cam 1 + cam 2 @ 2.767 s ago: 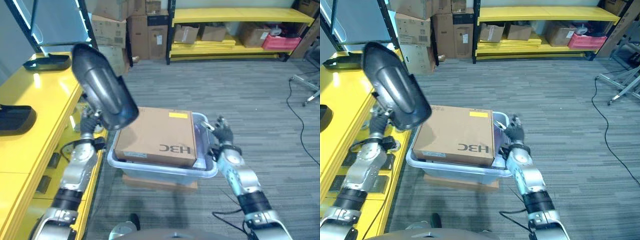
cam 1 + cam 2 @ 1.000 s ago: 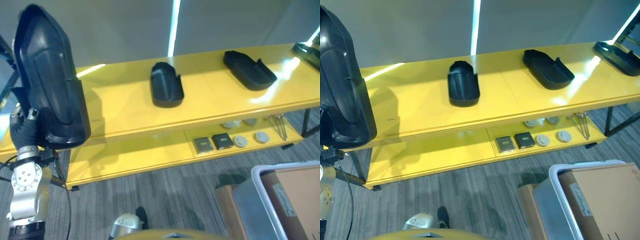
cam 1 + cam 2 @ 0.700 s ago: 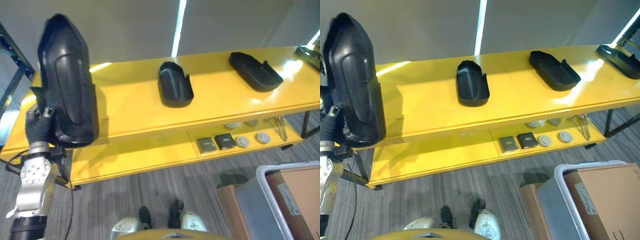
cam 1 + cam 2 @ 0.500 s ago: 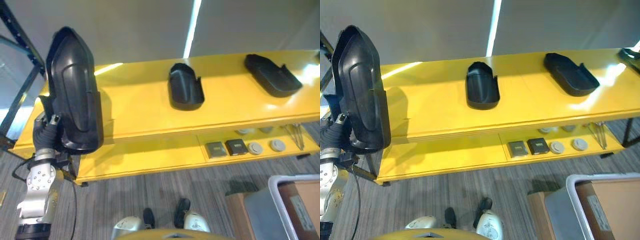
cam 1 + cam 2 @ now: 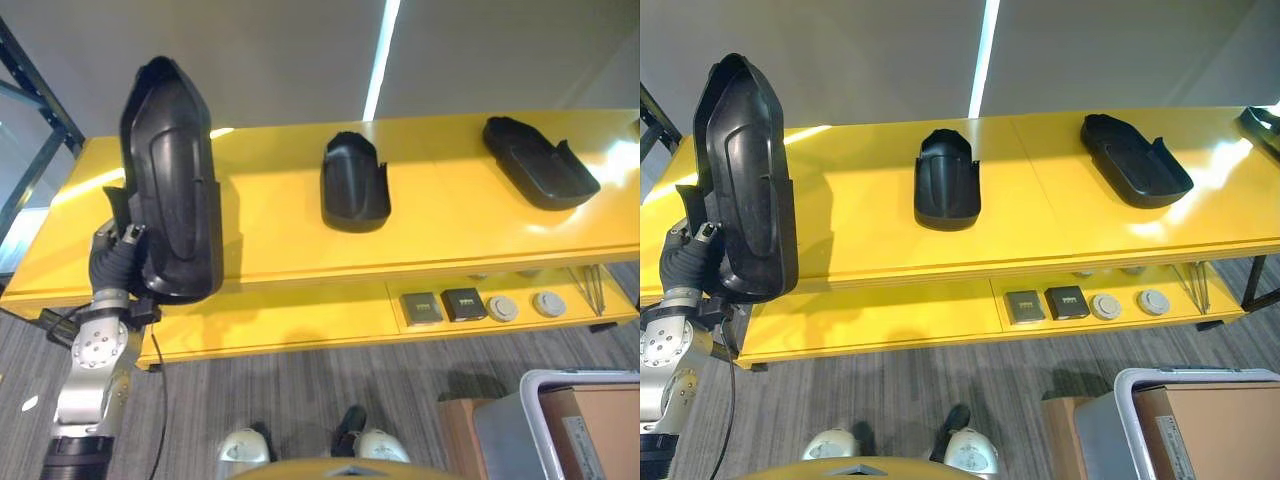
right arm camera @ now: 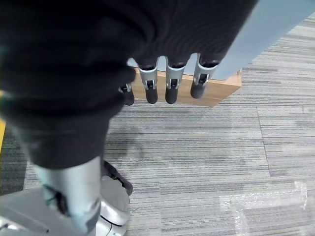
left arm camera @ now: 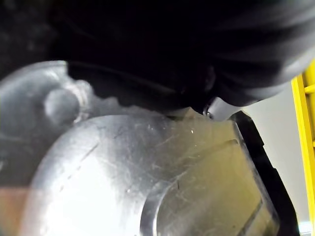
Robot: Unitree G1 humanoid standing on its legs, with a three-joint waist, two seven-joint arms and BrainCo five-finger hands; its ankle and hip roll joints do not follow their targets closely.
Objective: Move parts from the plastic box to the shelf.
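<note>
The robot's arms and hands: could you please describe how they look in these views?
The left arm is silver-grey metal with round screwed joints and a dark ribbed cover at the wrist. The right hand has silver fingers with dark tips in a row under the same dark ribbed cover.

The left hand (image 5: 118,262) is in view at the edge of the black part (image 5: 172,185) (fingers nearly closed on it).

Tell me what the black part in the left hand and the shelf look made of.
The black part held up by the left hand looks like moulded plastic: semi-gloss, with soft highlights along its raised ribs and rim. The shelf looks like yellow-painted metal or board, glossy, mirroring the ceiling light; which one I cannot tell.
</note>
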